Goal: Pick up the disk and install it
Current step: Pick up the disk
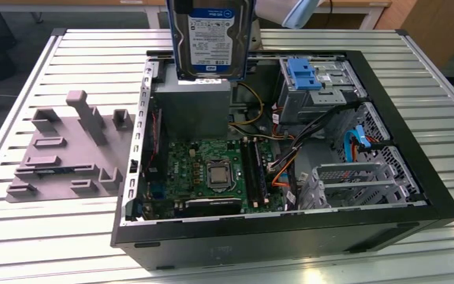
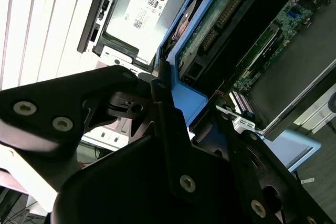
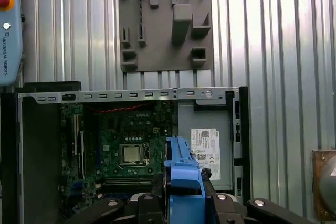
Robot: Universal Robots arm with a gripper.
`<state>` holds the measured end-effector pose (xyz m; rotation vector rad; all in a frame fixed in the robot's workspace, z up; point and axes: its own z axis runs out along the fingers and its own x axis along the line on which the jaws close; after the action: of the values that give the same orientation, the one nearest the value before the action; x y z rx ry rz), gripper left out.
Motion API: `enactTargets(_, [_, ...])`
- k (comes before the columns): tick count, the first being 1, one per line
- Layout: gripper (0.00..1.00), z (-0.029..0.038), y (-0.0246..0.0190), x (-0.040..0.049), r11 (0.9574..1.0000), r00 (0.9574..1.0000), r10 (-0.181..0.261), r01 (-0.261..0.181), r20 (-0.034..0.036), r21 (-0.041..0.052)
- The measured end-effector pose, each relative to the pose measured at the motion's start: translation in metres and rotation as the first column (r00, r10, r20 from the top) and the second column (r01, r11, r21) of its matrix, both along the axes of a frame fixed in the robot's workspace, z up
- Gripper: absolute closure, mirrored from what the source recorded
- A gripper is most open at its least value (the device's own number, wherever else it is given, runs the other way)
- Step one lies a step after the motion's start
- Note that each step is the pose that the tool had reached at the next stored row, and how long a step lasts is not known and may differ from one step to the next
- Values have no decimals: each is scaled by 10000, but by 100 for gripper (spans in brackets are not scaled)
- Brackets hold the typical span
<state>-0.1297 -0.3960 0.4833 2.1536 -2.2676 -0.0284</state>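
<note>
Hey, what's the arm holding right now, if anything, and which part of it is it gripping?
The gripper holds the disk, clamped on its blue plastic rail frame at one edge, above the open computer case.

Disk [image 3: 184,174] over open computer case [image 3: 126,96]

Disk [image 1: 211,38], silver drive carrying a white-and-blue label and blue rail frame, hanging upright in the air, label facing the exterior view, green board side showing in the second wrist view, sitting above the open case [image 1: 290,228].
</note>
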Motion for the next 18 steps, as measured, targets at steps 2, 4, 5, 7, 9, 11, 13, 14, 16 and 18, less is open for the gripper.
enactTargets(2, [64, 0, -11, 0, 10000, 10000, -4, 4, 0, -1])
enactTargets(4, [64, 0, -23, 0, 10000, 10000, -7, 7, 0, 0])
enactTargets(5, [64, 0, -28, 0, 10000, 10000, -9, 9, 0, 0])
enactTargets(7, [64, 0, -39, 0, 10000, 10000, -13, 13, -1, 0])
enactTargets(9, [64, 0, -51, 0, 10000, 10000, -17, 17, -1, 0])
enactTargets(11, [64, 0, -63, 0, 10000, 10000, -21, 21, 0, 1])
enactTargets(13, [64, 0, -75, 0, 10000, 10000, -25, 25, -1, 0])
enactTargets(14, [64, 0, -82, 0, 10000, 10000, -28, 28, -1, -1])
enactTargets(16, [64, 0, -95, 0, 10000, 10000, -31, 31, 0, 0])
enactTargets(18, [64, 0, -110, 0, 10000, 10000, -36, 36, 0, 0])
